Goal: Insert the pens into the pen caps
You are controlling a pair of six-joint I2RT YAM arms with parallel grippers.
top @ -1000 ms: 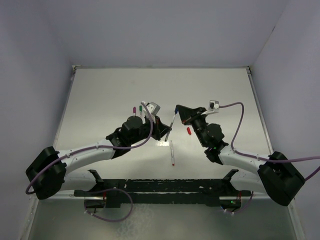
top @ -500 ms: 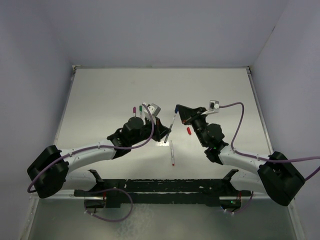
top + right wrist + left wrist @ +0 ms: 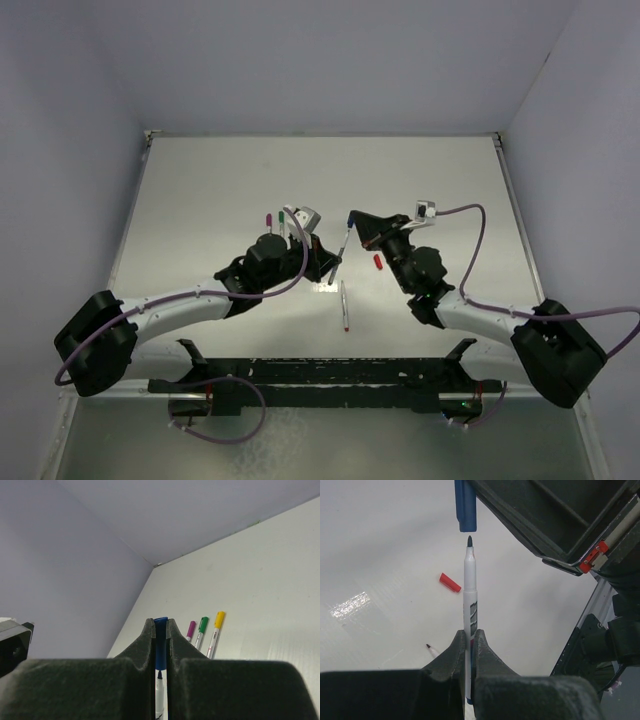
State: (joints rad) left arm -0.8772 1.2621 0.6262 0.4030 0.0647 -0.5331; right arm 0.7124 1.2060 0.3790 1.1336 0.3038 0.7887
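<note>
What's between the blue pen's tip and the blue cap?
Nothing visible. The left gripper holds the blue pen with its tip pointing at the blue cap in the right gripper, with only a bare gap between them. The red cap lies off to the side.

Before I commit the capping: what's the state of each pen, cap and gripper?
left gripper: shut on blue pen
right gripper: shut on blue cap
blue pen: uncapped, tip just short of blue cap
red pen: uncapped, lying loose
red cap: lying loose
purple pen: capped
green pen: capped
yellow pen: capped
</note>
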